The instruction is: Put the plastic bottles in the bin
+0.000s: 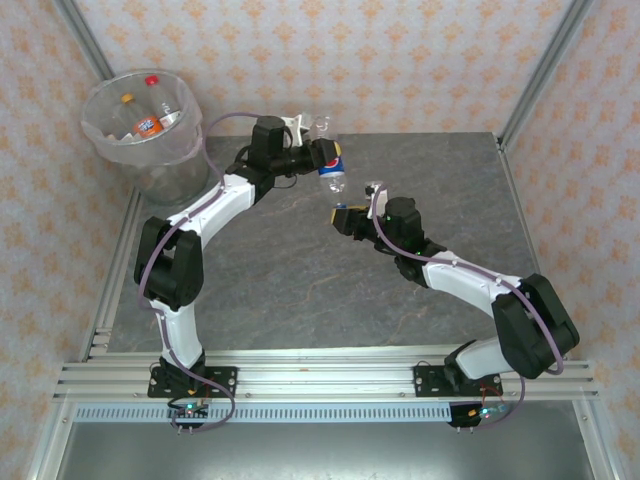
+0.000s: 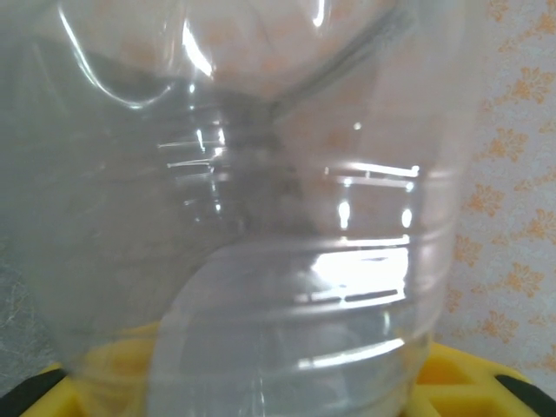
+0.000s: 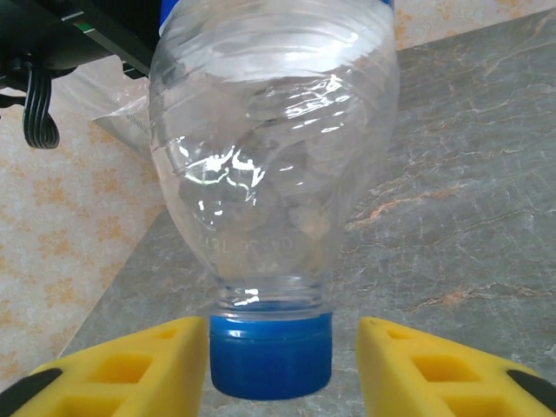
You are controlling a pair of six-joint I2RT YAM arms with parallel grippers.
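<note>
1 bin. 3 plastic bottles: orange-label bottle, red-cap bottle inside bin; blue-label bottle right of bin. 2 arms: left arm, right arm.

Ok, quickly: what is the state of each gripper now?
Left gripper: closed on the blue-label bottle.
Right gripper: open, around its blue cap, not touching.

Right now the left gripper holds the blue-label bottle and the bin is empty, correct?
Not quite: the bin isn't empty. The top external view shows two bottles inside it, an orange-label bottle and a red-cap bottle. The left gripper does hold the blue-label bottle.
</note>
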